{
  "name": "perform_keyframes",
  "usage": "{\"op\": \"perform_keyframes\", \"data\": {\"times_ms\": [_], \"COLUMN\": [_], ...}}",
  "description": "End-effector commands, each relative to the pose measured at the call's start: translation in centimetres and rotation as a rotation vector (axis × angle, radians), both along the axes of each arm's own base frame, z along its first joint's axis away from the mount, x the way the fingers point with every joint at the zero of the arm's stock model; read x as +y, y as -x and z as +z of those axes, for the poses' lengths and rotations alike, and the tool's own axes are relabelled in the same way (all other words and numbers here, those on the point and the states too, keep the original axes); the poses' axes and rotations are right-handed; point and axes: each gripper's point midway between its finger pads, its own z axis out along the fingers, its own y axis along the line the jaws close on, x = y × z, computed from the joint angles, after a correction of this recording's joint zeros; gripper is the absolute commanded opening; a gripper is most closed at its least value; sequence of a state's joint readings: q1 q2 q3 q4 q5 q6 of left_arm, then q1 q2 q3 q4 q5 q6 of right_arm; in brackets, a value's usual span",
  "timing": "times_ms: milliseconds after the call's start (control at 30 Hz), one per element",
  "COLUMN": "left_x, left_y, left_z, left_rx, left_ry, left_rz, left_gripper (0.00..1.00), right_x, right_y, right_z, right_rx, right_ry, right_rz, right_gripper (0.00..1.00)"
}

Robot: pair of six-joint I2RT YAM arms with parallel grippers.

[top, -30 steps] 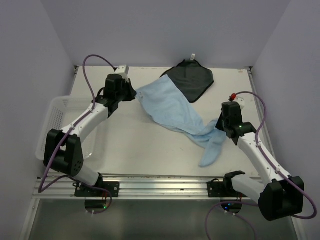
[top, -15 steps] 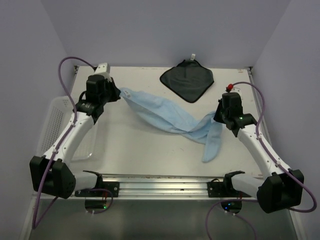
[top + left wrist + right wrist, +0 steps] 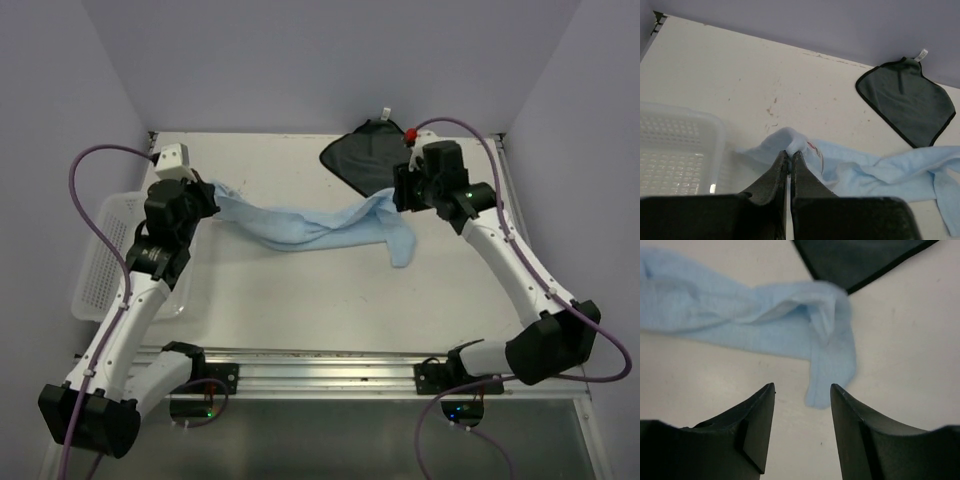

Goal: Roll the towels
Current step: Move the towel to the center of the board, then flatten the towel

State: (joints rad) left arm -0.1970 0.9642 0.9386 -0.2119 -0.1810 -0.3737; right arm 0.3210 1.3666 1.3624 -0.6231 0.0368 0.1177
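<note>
Blue towel [image 3: 300, 228] strung crosswise, pinched at one end only.

Top view: the blue towel lies bunched into a rope on the table [image 3: 300, 310], long axis left to right. The left claw [image 3: 208, 190] meets its left corner and the right claw [image 3: 398, 195] sits at its right end, just in front of the dark towel [image 3: 352, 158]. Left wrist: the jaws are clamped tight on the blue corner, with the basket [image 3: 675, 150] beside them and the towel trailing off rightward. Right wrist: the jaws are about half apart and hold nothing. The towel's limp end lies flat just ahead of them, in line with the gap. The right arm is nearer, so it would likely have to retake that end.
</note>
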Motion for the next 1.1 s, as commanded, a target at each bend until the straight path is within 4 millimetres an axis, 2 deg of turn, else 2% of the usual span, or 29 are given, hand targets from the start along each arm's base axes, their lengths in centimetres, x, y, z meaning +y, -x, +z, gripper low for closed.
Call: {"op": "perform_keyframes", "data": {"times_ms": [0, 67, 100, 233, 267, 300, 333, 367, 433, 467, 500, 533, 567, 600, 633, 667, 700, 733, 833, 867, 900, 1067], "left_x": [0.0, -0.2, -0.6, -0.8, -0.8, -0.9, -1.0, -1.0, -0.9, -0.9, -1.0, -1.1, -1.2, -1.3, -1.3, -1.4, -1.5, -1.5, -1.6, -1.7, -1.8, -2.0], "left_y": [-0.4, -0.5, -0.5, -0.6, -0.5, -0.4, -0.3, -0.3, -0.1, -0.1, -0.1, 0.0, 0.0, 0.0, 0.0, -0.1, -0.1, 0.0, 0.0, 0.0, 0.0, -0.1], "left_z": [-1.2, -2.5, -2.8, -2.8, -2.8, -2.7, -2.7, -2.8, -2.7, -2.7, -2.8, -2.8, -2.8, -2.7, -2.8, -2.7, -2.9, -3.0, -3.1, -3.0, -2.9, -3.0], "left_rx": [-0.019, 0.012, 0.023, 0.029, 0.028, 0.025, 0.023, 0.023, 0.022, 0.023, 0.023, 0.022, 0.021, 0.018, 0.022, 0.019, 0.024, 0.026, 0.027, 0.026, 0.024, 0.026], "left_ry": [-0.012, -0.013, -0.01, -0.02, -0.02, -0.018, -0.019, -0.021, -0.023, -0.025, -0.023, -0.019, -0.017, -0.015, -0.016, -0.016, -0.016, -0.016, -0.015, -0.015, -0.014, -0.008], "left_rz": [-0.009, -0.023, -0.039, -0.059, -0.059, -0.068, -0.071, -0.075, -0.072, -0.073, -0.075, -0.082, -0.088, -0.094, -0.096, -0.099, -0.102, -0.107, -0.113, -0.116, -0.119, -0.128], "left_gripper": [0.0, 0.0, 0.0, 0.0, 0.0, 0.0, 0.0, 0.0, 0.0, 0.0, 0.0, 0.0, 0.0, 0.0, 0.0, 0.0, 0.0, 0.0, 0.0, 0.0, 0.0, 0.0], "right_x": [2.3, 3.5, 3.8, 0.7, 0.0, -0.3, -0.7, -0.8, -1.5, -1.1, -2.7, -3.2, -3.4, -3.5, -3.3, -2.8, -2.3, -1.8, -1.5, -1.4, -1.5, -1.3], "right_y": [6.3, 8.0, 8.1, 7.0, 6.7, 6.7, 6.8, 7.2, 5.8, 6.1, 4.7, 4.3, 4.0, 2.5, 1.7, 0.1, -0.5, -1.9, -3.6, -4.7, -5.0, -6.9], "right_z": [-7.1, -8.3, -8.4, -8.7, -8.5, -8.8, -8.3, -9.4, -8.9, -10.2, -10.1, -10.8, -12.0, -11.4, -12.7, -11.9, -12.1, -13.1, -14.9, -14.6, -16.3, -16.9], "right_rx": [0.21, 0.235, 0.225, 0.161, 0.141, 0.134, 0.106, 0.125, 0.075, 0.127, 0.108, 0.129, 0.163, 0.139, 0.166, 0.13, 0.15, 0.187, 0.236, 0.224, 0.255, 0.245], "right_ry": [0.145, 0.158, 0.158, 0.13, 0.087, 0.051, -0.002, -0.073, -0.216, -0.31, -0.392, -0.443, -0.515, -0.603, -0.628, -0.674, -0.681, -0.657, -0.604, -0.589, -0.562, -0.539], "right_rz": [0.221, 0.263, 0.242, -0.085, -0.197, -0.252, -0.31, -0.381, -0.466, -0.498, -0.575, -0.622, -0.675, -0.676, -0.685, -0.662, -0.646, -0.641, -0.635, -0.615, -0.623, -0.601], "right_gripper": [0.54, 0.57, 0.57, 0.52, 0.51, 0.51, 0.51, 0.51, 0.52, 0.51, 0.49, 0.47, 0.45, 0.42, 0.42, 0.42, 0.42, 0.42, 0.42, 0.42, 0.42, 0.39]}}
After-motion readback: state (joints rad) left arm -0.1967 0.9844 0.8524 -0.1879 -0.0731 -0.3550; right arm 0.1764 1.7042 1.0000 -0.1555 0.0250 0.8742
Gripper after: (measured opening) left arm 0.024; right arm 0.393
